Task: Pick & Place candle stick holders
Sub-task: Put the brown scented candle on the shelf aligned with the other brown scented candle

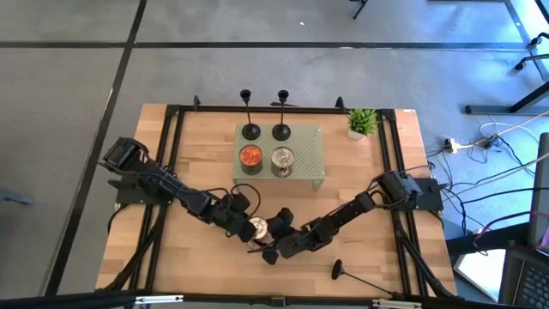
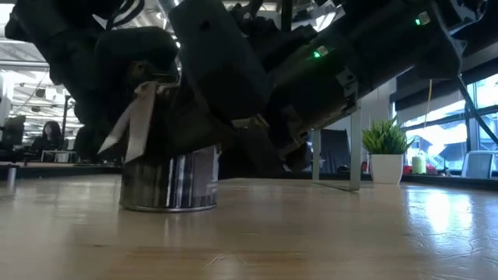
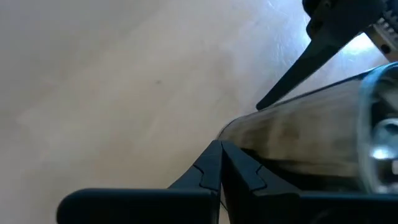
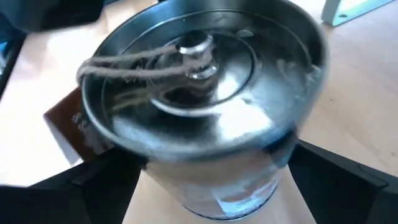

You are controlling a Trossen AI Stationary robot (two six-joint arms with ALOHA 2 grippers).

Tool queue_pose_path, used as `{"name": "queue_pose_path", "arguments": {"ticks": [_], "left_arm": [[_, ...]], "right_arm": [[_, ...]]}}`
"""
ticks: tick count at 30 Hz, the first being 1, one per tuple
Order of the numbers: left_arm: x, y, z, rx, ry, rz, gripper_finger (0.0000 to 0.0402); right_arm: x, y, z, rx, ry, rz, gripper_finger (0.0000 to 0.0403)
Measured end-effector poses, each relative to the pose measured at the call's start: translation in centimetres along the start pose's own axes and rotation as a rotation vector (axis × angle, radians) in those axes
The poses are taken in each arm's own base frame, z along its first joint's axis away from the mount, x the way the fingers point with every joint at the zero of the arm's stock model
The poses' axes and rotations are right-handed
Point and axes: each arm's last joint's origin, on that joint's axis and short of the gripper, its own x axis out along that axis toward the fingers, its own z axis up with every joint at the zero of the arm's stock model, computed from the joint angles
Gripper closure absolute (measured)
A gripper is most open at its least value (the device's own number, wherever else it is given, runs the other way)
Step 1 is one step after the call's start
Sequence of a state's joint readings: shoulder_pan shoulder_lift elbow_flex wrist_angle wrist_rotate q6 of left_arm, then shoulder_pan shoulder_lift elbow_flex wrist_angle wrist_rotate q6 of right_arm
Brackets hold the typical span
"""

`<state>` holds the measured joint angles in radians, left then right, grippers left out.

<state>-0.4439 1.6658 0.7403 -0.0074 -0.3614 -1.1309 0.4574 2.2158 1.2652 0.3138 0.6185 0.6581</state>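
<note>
On the light wooden table (image 1: 197, 154), both dark arms meet near the front edge over a short silver tin can with a knobbed metal lid and a paper tag on twine (image 4: 199, 99). The right gripper (image 1: 279, 233) has its two dark fingers (image 4: 339, 180) spread wide on either side of the can's wall — the can sits between them, and the right wrist view looks down on its lid and twine. Whether the pads actually press the can cannot be told. The left gripper (image 1: 243, 225) is clenched with nothing between its fingertips (image 3: 219, 167), which meet in a point just beside the same can. In the low view the can (image 2: 170, 180) stands upright on the tabletop beneath both arms.

The task's own pieces are elsewhere. Two black metal candle stick holders with thin stems and round flared bases (image 1: 250, 120) stand upright side by side at the back of a pale green perforated tray (image 1: 313, 159), behind an orange-topped tin (image 1: 250, 157) and a silver tin (image 1: 282, 160). A third black candle stick holder (image 1: 352, 276) lies on its side on the wood near the front edge, to the right of the grippers. A small green potted plant (image 1: 361, 122) sits at the back right.
</note>
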Motion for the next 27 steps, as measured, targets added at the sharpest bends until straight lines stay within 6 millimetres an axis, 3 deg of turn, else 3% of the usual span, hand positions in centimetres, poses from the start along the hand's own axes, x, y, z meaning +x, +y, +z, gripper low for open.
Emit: {"name": "queue_pose_path", "arguments": {"ticks": [27], "left_arm": [[0.19,-0.29,-0.25,0.037,0.084,-0.066,0.04]], "right_arm": [[0.28,0.18,0.48,0.099,-0.046,0.037,0.0039]]}}
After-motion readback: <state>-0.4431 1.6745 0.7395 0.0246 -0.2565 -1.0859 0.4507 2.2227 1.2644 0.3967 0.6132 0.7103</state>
